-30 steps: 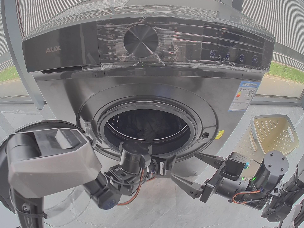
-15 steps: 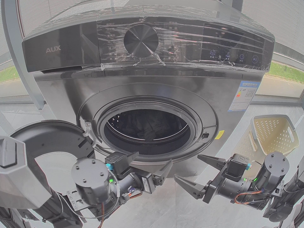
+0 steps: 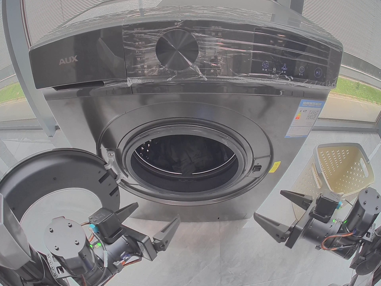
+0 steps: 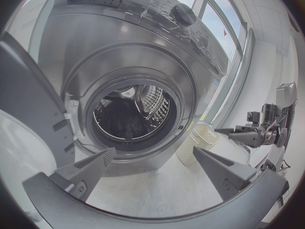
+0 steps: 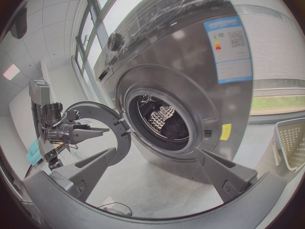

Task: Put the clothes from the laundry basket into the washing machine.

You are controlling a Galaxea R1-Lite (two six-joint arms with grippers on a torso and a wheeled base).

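Clothes (image 3: 186, 155) inside washing machine (image 3: 198, 100), door (image 3: 59, 171) wide open; left gripper (image 3: 156, 212) and right gripper (image 3: 268, 203) splayed, empty; laundry basket (image 3: 341, 171) alongside.

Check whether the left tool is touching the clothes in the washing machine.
Apart. Head view: the left tool is out over the floor, while the dark clothes lie inside the drum.

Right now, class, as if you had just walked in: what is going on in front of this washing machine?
The washing machine has its door swung open to the robot's left. Dark clothes lie inside the drum. The laundry basket, beside the machine on the right, looks empty. The left pincer and right pincer are both open and hold nothing, low in front of the machine.
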